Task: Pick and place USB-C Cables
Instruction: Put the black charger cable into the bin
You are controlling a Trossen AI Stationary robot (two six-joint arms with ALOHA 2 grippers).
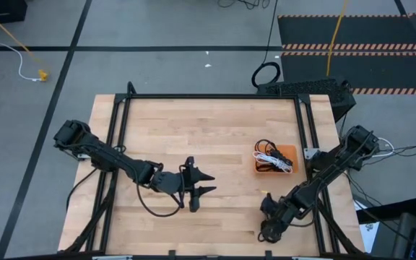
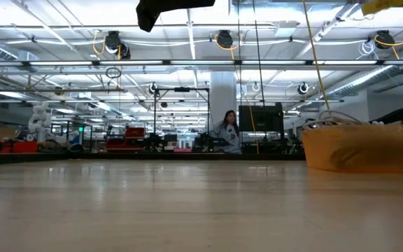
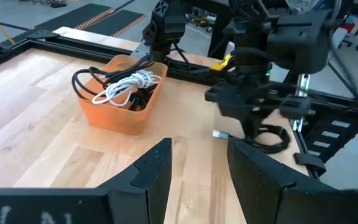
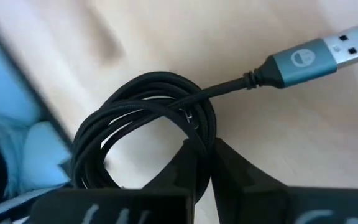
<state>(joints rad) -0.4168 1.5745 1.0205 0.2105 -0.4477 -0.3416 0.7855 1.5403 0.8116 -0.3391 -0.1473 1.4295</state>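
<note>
Pinched between the fingers of the right gripper (image 4: 202, 163): a strand of one coiled black USB-C cable (image 4: 145, 124), jaws closed tight on it, the loop fanned out over the pale wood and a teal-sleeved plug (image 4: 312, 57) with a silver end pointing off toward 2 o'clock in the right wrist view. Seen from above, right gripper (image 1: 269, 210) low over the wooden table (image 1: 208, 130) at roughly 5 o'clock from its centre, close to the near edge. Just past it, at about 1 o'clock from that gripper, the orange tray (image 1: 289, 152), lying near the table's right rail at roughly 3 o'clock from centre. Inside the tray, a tangle of cables: a white cable (image 3: 128, 85) draped on top of black cables (image 3: 95, 79), some loops rising over the rim. Exact number of black ones in the pile impossible to tell. Left gripper (image 1: 206, 183) at about 7 o'clock from the table centre, well apart from the tray, fingers (image 3: 151, 171) spread with bare wood showing between them, holding nothing. From table height, only the tray's orange wall (image 2: 362, 148) at the right, with strands poking above it. Beyond the table, off at 12 o'clock, a round black cord loop (image 1: 266, 74) on the floor.
</note>
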